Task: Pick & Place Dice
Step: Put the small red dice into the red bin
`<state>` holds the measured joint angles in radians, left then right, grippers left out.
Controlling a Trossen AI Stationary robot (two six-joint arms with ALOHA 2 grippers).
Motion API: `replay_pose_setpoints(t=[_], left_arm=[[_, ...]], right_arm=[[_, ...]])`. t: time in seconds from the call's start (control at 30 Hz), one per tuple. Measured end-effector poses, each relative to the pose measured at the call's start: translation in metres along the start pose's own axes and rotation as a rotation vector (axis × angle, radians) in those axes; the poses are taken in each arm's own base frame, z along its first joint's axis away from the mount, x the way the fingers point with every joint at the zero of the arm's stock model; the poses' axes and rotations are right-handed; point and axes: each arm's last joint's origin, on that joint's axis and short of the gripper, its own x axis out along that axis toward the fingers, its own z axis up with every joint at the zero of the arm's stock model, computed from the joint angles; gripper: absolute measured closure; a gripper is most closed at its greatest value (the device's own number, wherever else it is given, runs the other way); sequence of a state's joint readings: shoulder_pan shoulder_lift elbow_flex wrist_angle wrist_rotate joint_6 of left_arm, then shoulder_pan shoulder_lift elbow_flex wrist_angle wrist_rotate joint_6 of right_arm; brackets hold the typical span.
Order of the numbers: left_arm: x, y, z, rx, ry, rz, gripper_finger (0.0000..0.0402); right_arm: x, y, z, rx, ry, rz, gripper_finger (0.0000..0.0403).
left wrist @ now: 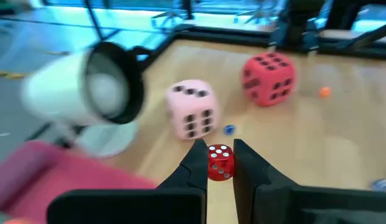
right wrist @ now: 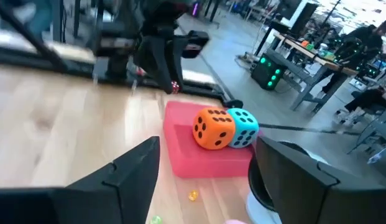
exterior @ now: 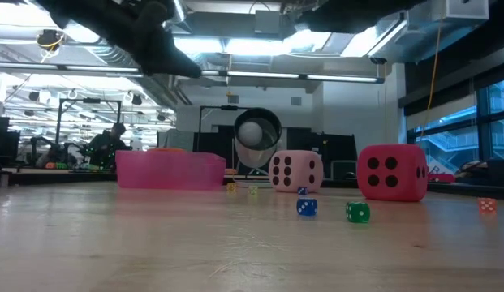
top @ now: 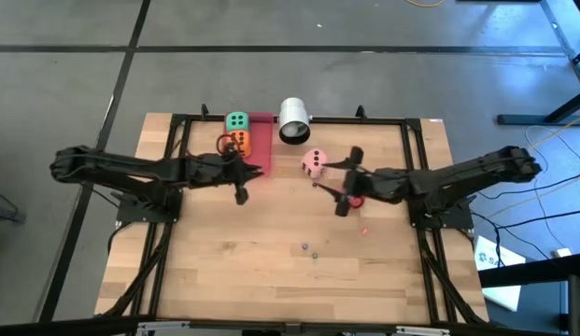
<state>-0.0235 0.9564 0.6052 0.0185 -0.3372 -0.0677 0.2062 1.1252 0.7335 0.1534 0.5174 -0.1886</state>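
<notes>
Left gripper clamped on a small red die, right gripper spread wide above the red dice, pink dice beside the white cylinder, orange dice in the pink tray

Overhead, table-level, two wrist views

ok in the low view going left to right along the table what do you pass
pink tray → white cylinder → pink die → small blue die → small green die → red die → small red die
</notes>
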Motion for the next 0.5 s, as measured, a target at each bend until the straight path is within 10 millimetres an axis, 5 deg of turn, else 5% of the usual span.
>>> replay_pose_setpoints(t=[0.2,0.5], left_arm=[[-0.016,0.014,-0.006,0.007,0.079,0.113,0.0384],[-0.01,0.035,-0.043,-0.106,0.19,0.239,0.0384]], right_arm=[[-0.035,-0.016,-0.027,0.168,-0.088,-0.037,0.0142],[-0.059,-0.018,-0.082,0.386,-0.262,-0.002,0.0142]])
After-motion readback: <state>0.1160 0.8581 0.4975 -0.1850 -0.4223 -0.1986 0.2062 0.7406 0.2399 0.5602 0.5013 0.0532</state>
